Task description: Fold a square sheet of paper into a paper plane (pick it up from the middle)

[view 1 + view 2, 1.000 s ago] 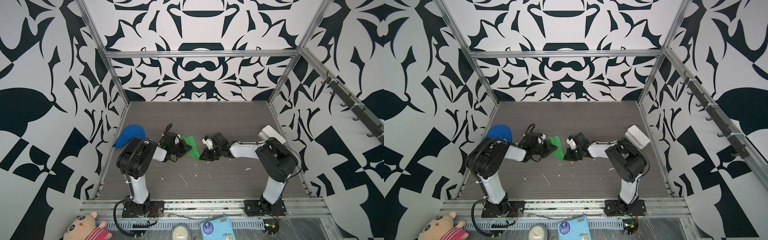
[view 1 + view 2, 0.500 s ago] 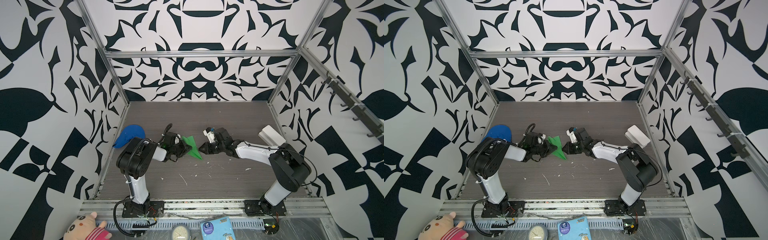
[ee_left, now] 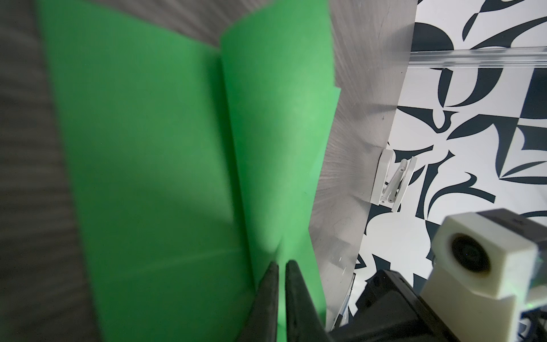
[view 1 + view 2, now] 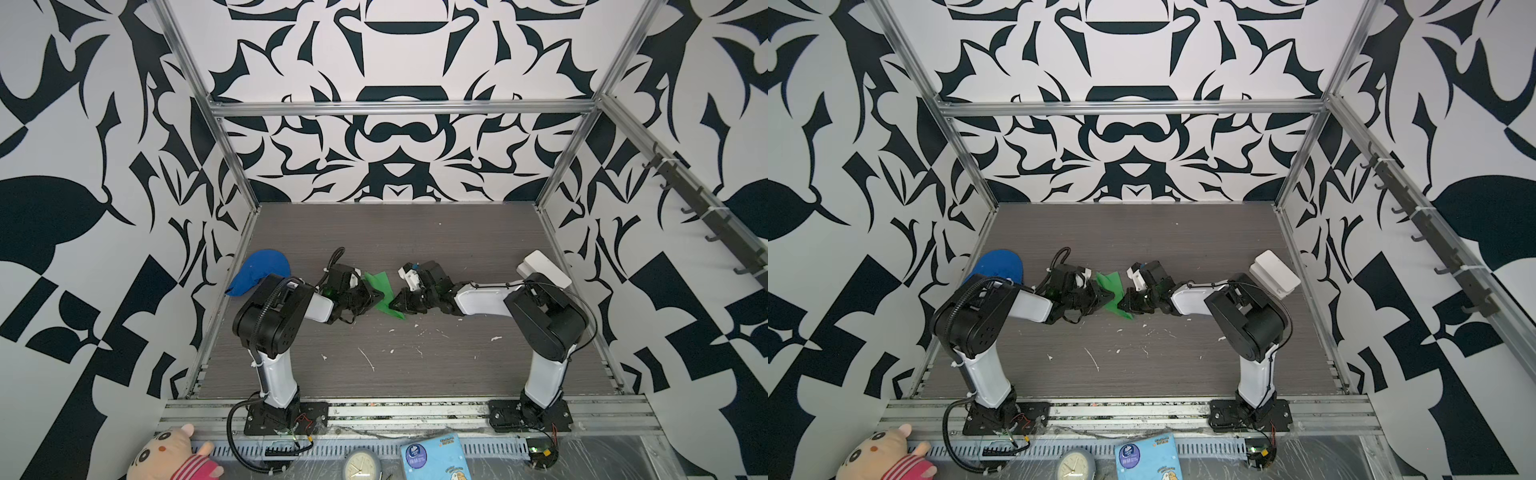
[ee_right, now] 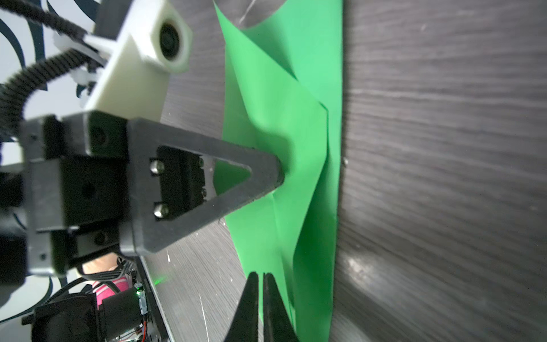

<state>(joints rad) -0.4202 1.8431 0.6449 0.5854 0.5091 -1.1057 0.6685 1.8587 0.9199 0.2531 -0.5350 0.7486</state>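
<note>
Part-folded sheet of thin bright green paper (image 4: 384, 294) near the middle of the grey wood-grain tabletop (image 4: 436, 374), between the two arms and well apart from the blue cloth cap (image 4: 259, 270) by the left wall. The left gripper (image 3: 278, 268) has its dark fingers together, clamped on a raised fold of the sheet. The right gripper (image 5: 260, 277) has its fingers almost touching at the sheet's edge, though whether a layer lies between them cannot be told from the blurred wrist view. Hazards, as judged: with the pinch so close to a crease, a pull by the arms in opposite directions may tear the thin paper or drag it out of the left grip. The flaps stand sprung rather than flat, so a press made now may set a crooked crease. The two grippers sit so near each other that a small error could knock them together. Both top views give placement and arm posture only, the fingers there being too small to read. The left wrist view alone shows the long central crease dividing two panels. The right wrist view alone shows the left finger's tip dimpling the paper, and the overlapping layers along the table.
</note>
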